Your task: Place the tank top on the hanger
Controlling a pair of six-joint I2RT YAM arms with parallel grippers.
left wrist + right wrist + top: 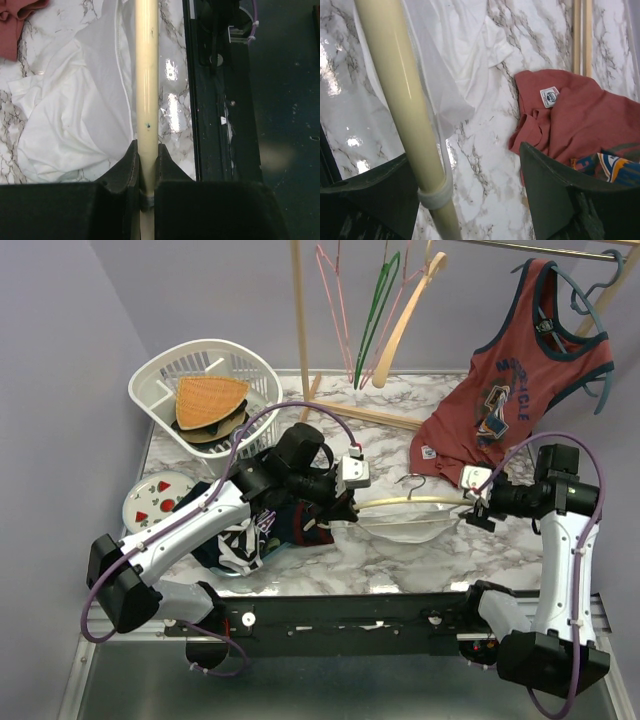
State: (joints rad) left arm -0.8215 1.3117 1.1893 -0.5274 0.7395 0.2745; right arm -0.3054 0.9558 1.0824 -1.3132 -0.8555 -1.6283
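Cream-coloured, thick curved hanger (415, 502) spans the marbled counter (390, 455) in the overhead view. It lies over the thin white tank top (400, 527), between the left gripper (347, 506) and the right gripper (476, 502).

Left wrist view: the left gripper (147, 167) is pinching the hanger (146, 75), and the tank top (75, 125) is bunched beside it.

Right wrist view: the right gripper (465, 200) is spread. The hanger (400, 90) sits against one finger, with a white strap (436, 194) looped round it.

Recommendation: hold the bar steady while drawing fabric along it. A red tank top (570, 120) crowds one side, and the counter edge is near.
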